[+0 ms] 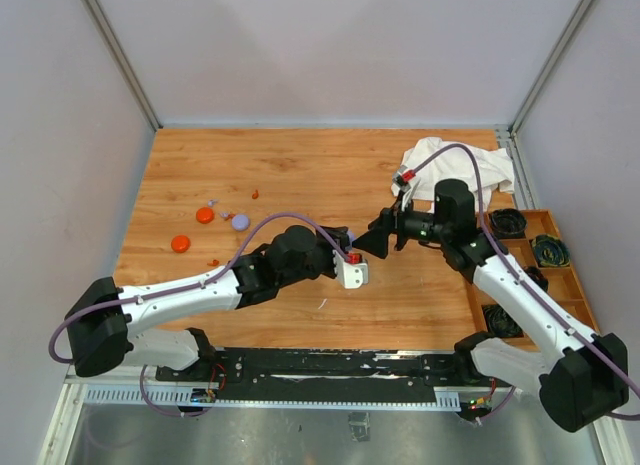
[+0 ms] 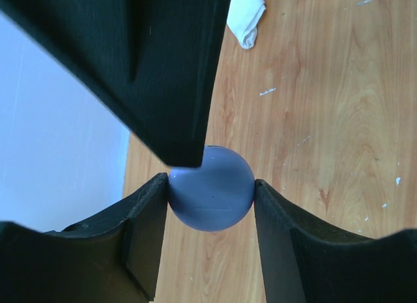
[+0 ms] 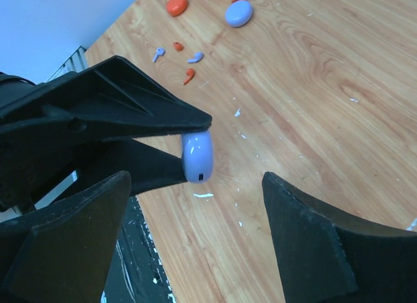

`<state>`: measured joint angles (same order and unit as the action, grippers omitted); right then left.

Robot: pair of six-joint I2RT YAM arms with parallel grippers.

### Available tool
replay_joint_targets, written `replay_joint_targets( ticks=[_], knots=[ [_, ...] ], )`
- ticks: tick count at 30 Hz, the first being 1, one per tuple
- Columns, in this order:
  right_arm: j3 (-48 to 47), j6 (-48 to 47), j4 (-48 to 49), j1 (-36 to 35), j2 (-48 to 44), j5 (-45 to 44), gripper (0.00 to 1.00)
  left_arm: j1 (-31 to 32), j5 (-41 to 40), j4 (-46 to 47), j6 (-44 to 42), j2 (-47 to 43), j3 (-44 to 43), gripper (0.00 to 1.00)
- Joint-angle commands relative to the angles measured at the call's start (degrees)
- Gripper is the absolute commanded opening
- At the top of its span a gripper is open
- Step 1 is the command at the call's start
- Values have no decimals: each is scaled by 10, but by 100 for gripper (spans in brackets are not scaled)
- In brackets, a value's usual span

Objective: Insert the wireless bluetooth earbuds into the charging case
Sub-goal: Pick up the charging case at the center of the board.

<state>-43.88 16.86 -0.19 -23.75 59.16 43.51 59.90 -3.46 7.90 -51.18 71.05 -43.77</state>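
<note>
My left gripper (image 2: 210,183) is shut on a lavender charging case (image 2: 212,197), which it holds closed above the table's middle (image 1: 347,235). In the right wrist view the case (image 3: 197,156) stands on edge between the left arm's black fingers. My right gripper (image 3: 195,186) faces it from the right (image 1: 384,241), open, its fingers either side of the case and apart from it. One right finger (image 2: 163,75) overlaps the case's top in the left wrist view. Tiny lavender earbuds (image 3: 195,57) and orange-red earbuds (image 3: 189,75) lie loose on the wood at the left.
Two orange-red discs (image 1: 205,215) and a lavender disc (image 1: 240,222) lie at the table's left. A white cloth (image 1: 455,165) is bunched at the back right. A wooden tray (image 1: 560,275) with black cable coils lines the right edge.
</note>
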Motion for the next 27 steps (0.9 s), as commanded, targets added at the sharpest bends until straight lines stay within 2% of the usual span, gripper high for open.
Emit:
replay_joint_targets(
  ticks=[1, 12, 15, 27],
  knots=[
    [-45, -43, -49, -31, 34, 25, 81, 14, -8, -5, -31, -6, -26, 50],
    [-87, -99, -115, -71, 79, 16, 62, 22, 0, -15, -37, 1, -35, 50],
    [-90, -106, -119, -73, 83, 16, 55, 22, 4, -17, -37, 1, -35, 50],
    [-95, -121, -118, -77, 93, 18, 40, 26, 21, -28, -29, 5, -38, 50]
  ],
)
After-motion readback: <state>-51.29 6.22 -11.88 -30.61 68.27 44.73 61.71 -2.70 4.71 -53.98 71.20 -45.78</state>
